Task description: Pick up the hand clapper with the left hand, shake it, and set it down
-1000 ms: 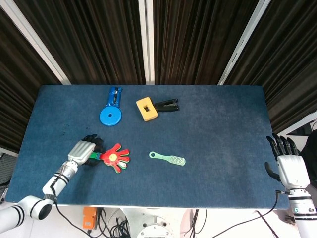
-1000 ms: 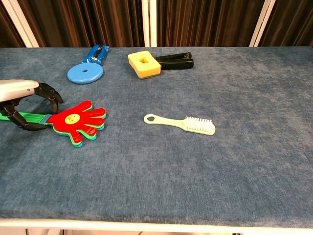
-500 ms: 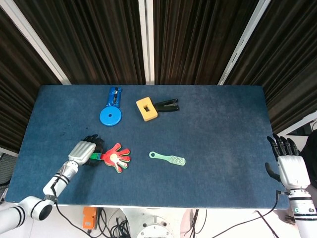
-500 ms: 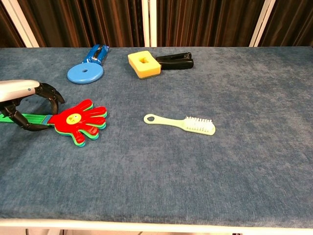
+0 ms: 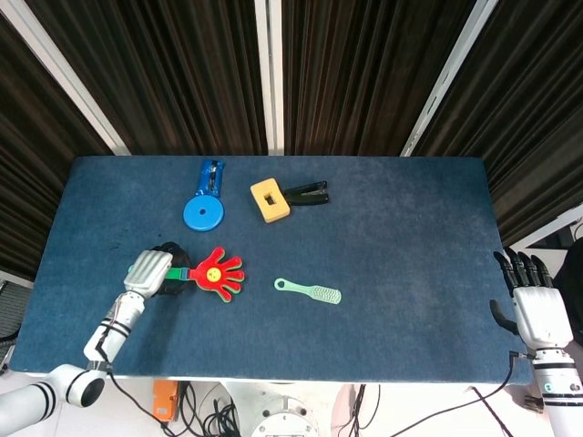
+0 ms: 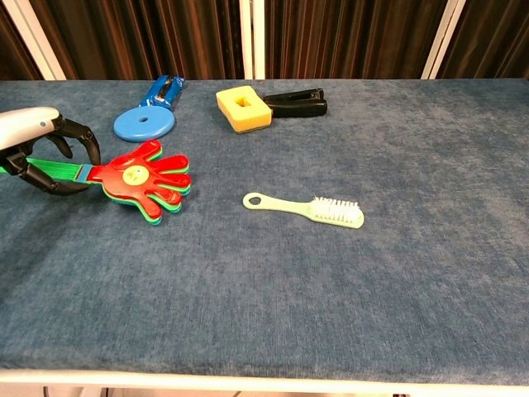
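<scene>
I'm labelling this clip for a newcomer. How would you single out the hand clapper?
On the blue table, look to its left front part, where the left hand grips a green handle. The hand clapper is the red, hand-shaped toy with a yellow smiley, unlike the pale green brush beside it.

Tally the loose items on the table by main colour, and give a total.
Blue: 1, disc tool
Yellow: 1, block with black handle
Red: 1, hand clapper, its green handle held by the left hand
Pale green: 1, brush
Total: 4
</scene>
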`<state>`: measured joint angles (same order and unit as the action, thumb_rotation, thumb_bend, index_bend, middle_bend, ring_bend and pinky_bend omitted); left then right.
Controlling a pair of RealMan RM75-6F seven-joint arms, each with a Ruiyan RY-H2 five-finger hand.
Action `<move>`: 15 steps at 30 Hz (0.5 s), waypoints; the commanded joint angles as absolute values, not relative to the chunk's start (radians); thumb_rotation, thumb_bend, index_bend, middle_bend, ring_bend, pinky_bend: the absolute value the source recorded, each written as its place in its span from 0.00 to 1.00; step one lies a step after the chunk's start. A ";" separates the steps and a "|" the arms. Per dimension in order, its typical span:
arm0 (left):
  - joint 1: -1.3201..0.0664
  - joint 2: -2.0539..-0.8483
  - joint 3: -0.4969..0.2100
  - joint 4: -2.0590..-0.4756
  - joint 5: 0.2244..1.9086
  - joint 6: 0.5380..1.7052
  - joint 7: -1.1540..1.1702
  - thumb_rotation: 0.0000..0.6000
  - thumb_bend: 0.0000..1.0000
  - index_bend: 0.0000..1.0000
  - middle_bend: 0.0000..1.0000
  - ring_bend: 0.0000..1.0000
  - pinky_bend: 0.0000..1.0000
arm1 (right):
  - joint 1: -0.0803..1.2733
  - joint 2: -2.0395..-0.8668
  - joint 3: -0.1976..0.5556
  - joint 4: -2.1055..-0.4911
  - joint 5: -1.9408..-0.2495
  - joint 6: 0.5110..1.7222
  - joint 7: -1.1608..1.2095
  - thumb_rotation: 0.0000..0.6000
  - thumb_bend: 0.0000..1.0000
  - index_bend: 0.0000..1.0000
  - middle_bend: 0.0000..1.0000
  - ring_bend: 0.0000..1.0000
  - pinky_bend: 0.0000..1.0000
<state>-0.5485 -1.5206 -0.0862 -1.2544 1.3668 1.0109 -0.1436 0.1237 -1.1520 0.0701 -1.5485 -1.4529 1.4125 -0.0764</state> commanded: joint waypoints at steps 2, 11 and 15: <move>-0.538 -1.523 -0.111 -1.275 1.362 1.009 -0.305 1.00 0.40 0.65 0.37 0.20 0.35 | 0.124 -1.152 0.070 -1.548 -1.453 1.412 -0.076 1.00 0.33 0.00 0.00 0.00 0.00; -0.512 -1.498 -0.182 -1.332 1.341 1.038 -0.662 1.00 0.43 0.65 0.38 0.22 0.43 | 0.120 -1.152 0.070 -1.547 -1.449 1.414 -0.074 1.00 0.33 0.00 0.00 0.00 0.00; -0.493 -1.501 -0.217 -1.332 1.324 1.084 -0.729 1.00 0.44 0.64 0.41 0.26 0.48 | 0.120 -1.152 0.071 -1.551 -1.450 1.415 -0.078 1.00 0.33 0.00 0.00 0.00 0.00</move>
